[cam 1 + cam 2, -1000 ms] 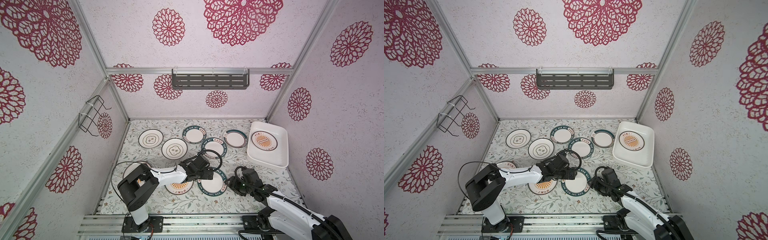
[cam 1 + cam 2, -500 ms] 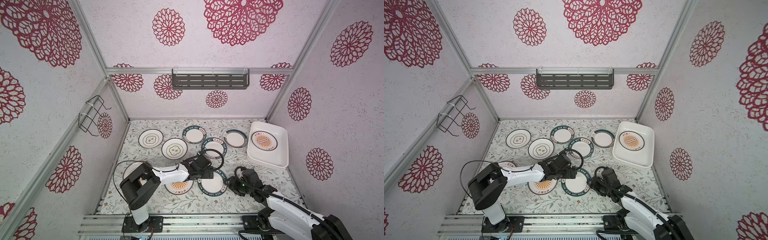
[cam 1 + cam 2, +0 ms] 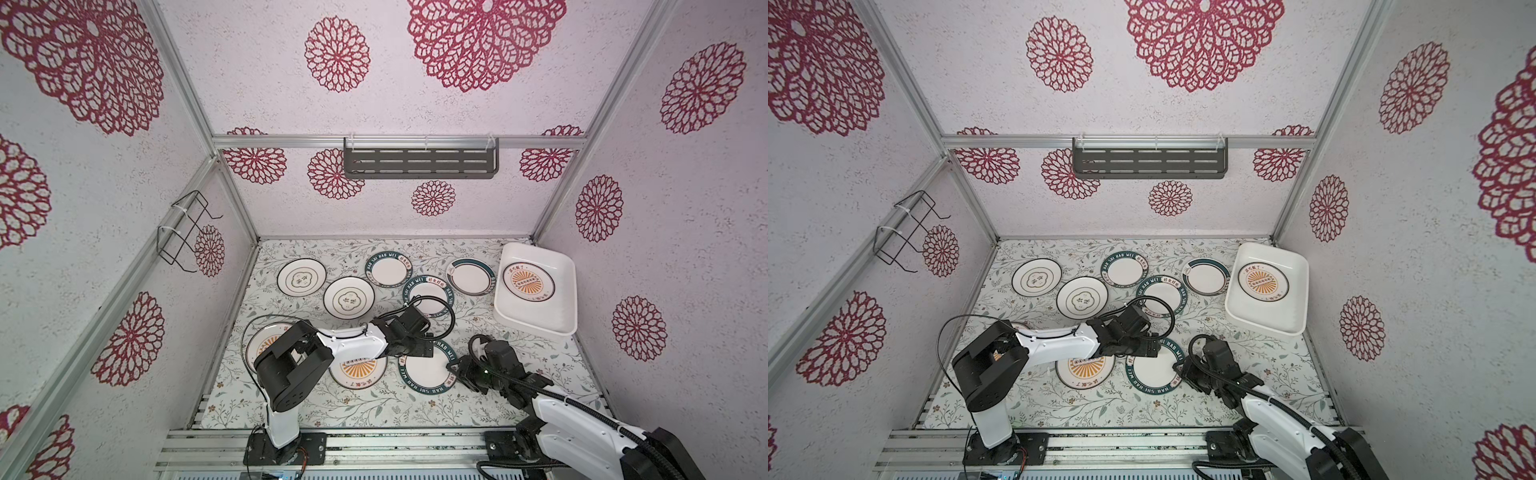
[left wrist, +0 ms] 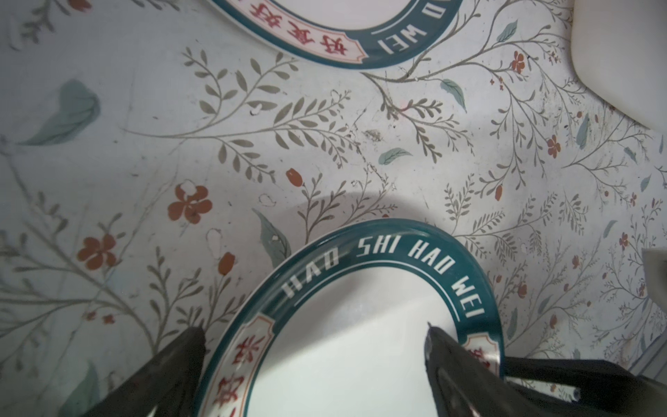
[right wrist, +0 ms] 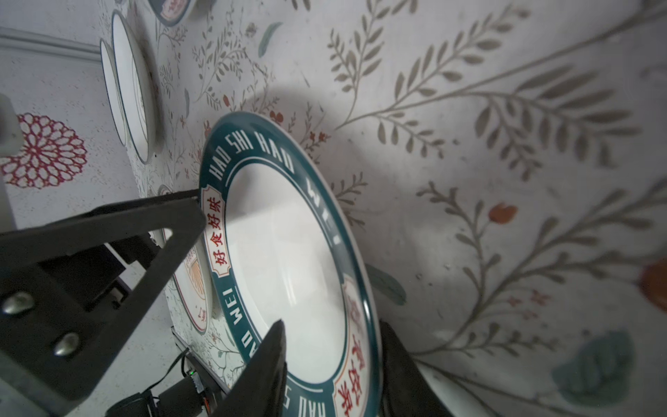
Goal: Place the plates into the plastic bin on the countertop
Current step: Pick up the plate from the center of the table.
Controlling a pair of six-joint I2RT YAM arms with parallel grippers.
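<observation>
A teal-rimmed plate (image 3: 424, 370) lies near the front of the countertop (image 3: 374, 411), its far edge casting a wide shadow. My left gripper (image 3: 415, 353) is open at its left rim, one finger outside the plate and one over the white well (image 4: 314, 330). My right gripper (image 5: 334, 325) straddles the right rim: one finger over the well, the other against the outer edge; whether they pinch is unclear. The plastic bin (image 3: 536, 328) at the right holds a sunburst plate (image 3: 527, 282). Another sunburst plate (image 3: 359, 370) lies beside the teal one.
Two ringed plates (image 3: 301, 277) (image 3: 349, 297) and three more teal-rimmed plates (image 3: 388, 269) (image 3: 428, 291) (image 3: 471, 276) lie toward the back. One more sunburst plate (image 3: 266, 345) sits half under the left arm. A grey slotted shelf (image 3: 419, 163) hangs on the back wall.
The right gripper's jaws have narrowed around the teal plate's right rim. The left gripper stays open at the opposite rim, hardly moved.
</observation>
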